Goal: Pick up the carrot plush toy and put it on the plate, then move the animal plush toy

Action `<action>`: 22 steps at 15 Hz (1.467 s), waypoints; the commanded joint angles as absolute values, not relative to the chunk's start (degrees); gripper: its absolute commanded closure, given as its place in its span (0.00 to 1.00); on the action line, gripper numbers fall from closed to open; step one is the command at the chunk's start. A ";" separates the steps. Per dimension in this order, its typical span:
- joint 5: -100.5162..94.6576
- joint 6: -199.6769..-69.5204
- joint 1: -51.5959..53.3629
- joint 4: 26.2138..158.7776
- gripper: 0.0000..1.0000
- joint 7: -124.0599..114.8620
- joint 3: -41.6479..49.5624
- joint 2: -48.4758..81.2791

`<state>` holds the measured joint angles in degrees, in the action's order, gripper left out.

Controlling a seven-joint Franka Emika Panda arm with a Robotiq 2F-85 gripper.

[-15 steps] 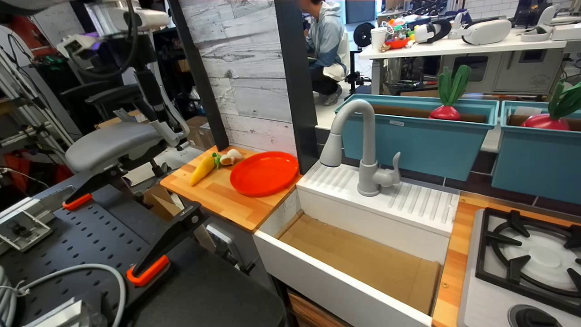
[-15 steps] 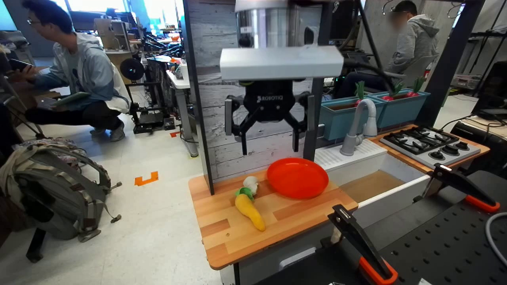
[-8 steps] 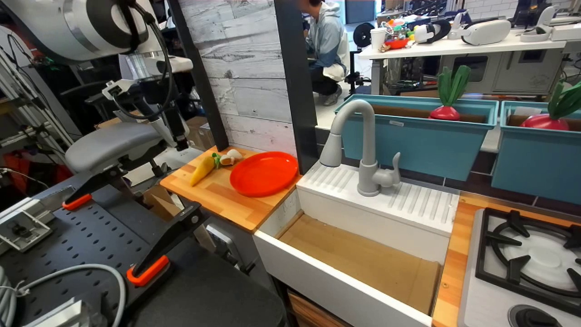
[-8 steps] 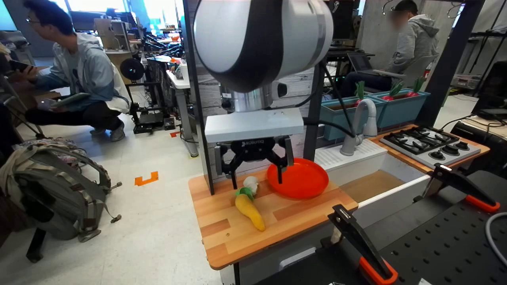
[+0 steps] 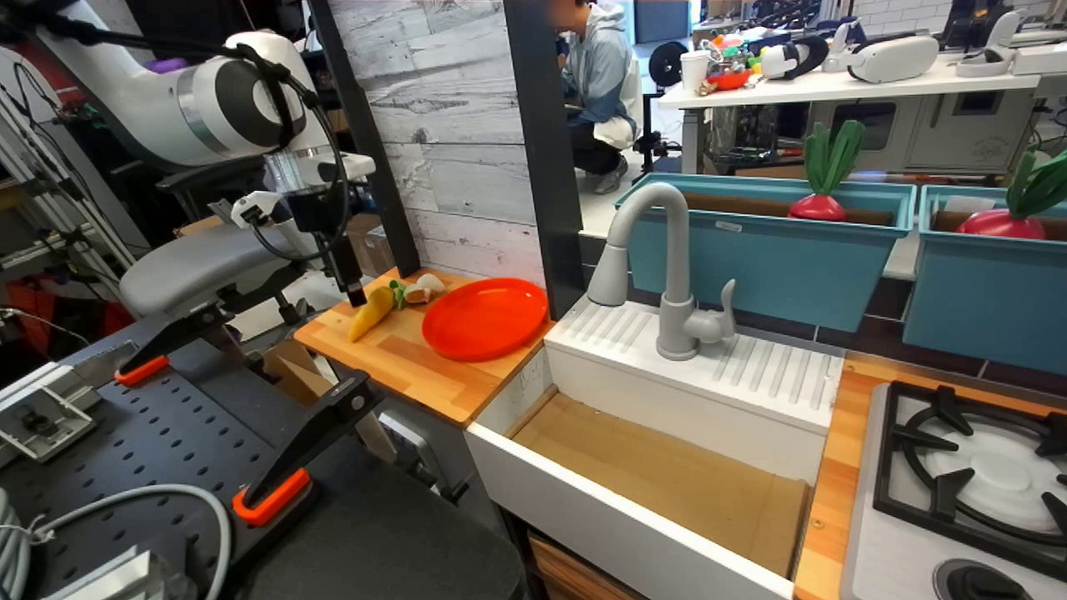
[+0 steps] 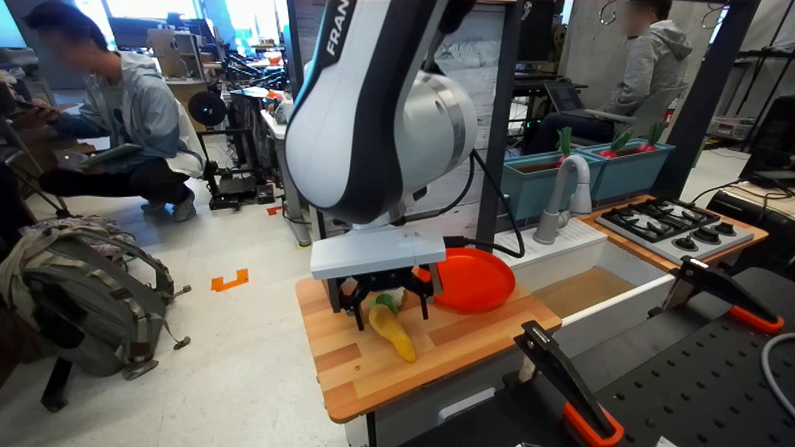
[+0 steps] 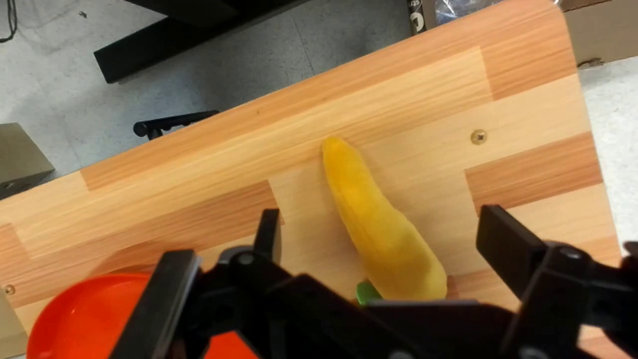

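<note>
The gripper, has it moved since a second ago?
Yes. In an exterior view, the gripper has moved down and toward the picture's left: a second ago it showed wholly above the wooden counter; now its lower end overlaps it.

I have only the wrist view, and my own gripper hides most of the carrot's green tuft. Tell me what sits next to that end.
Observer: In an exterior view, a small pale toy sits right beside the green tuft; whether they touch, I can't tell.
Operator: Now name anything tall beyond the plate.
Observer: A gray faucet, standing at the back of the white sink, on the plate's side away from the carrot.
Operator: Report what's behind the plate, too.
Observer: In an exterior view, a whitewashed wood panel rises behind the plate and the pale toy.
</note>
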<state>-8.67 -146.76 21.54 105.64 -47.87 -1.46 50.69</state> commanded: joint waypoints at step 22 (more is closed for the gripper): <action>-9.28 -145.54 28.17 103.57 0.97 -47.87 4.79 48.13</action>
